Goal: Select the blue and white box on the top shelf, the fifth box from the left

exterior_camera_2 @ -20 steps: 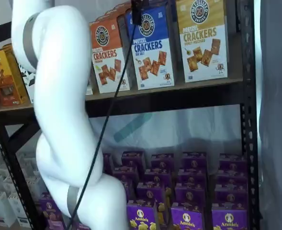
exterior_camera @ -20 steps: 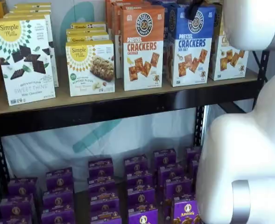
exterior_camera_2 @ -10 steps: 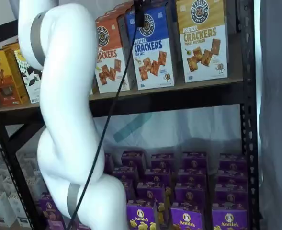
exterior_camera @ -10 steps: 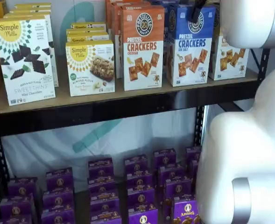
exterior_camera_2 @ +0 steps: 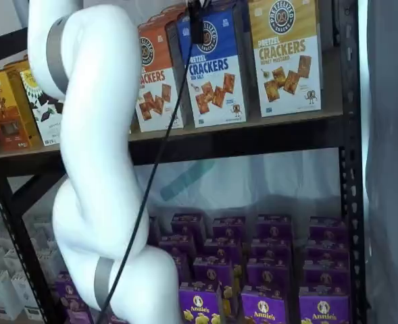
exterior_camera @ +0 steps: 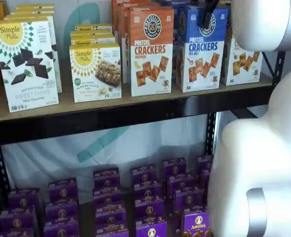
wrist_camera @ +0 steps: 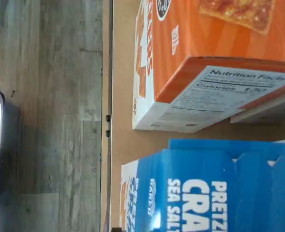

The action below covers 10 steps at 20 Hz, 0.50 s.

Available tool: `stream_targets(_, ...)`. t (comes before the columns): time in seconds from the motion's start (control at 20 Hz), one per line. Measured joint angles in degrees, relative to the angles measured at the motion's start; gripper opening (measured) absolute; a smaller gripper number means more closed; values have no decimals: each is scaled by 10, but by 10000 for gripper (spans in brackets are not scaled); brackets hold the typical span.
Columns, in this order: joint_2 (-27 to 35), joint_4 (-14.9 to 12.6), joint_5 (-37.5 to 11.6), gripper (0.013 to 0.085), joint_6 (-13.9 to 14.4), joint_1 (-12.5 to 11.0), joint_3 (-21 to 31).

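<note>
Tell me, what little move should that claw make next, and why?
Probably ease further down over the blue and white box. The claw hangs at the box's top edge, no grip on it showing, and the orange Cheddar box stands close beside.

Black end effector (exterior_camera: 207,15) before the blue and white box (exterior_camera: 200,49) on the top shelf (exterior_camera: 135,106).

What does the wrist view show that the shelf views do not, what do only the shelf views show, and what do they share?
Only the wrist view shows the wood-look floor beyond the shelf edge, the orange box's nutrition panel, and the box tops from above.

Only the shelf views show the purple boxes on the lower level, the Simple Mills boxes, the yellow-topped box, the white arm and a black gripper finger.

All show the blue and white box beside the orange box on the top shelf.
</note>
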Motion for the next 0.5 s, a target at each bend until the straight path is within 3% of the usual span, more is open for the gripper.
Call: stream_targets(0.5, -1, -21, -19, 850, 12, 21, 12)
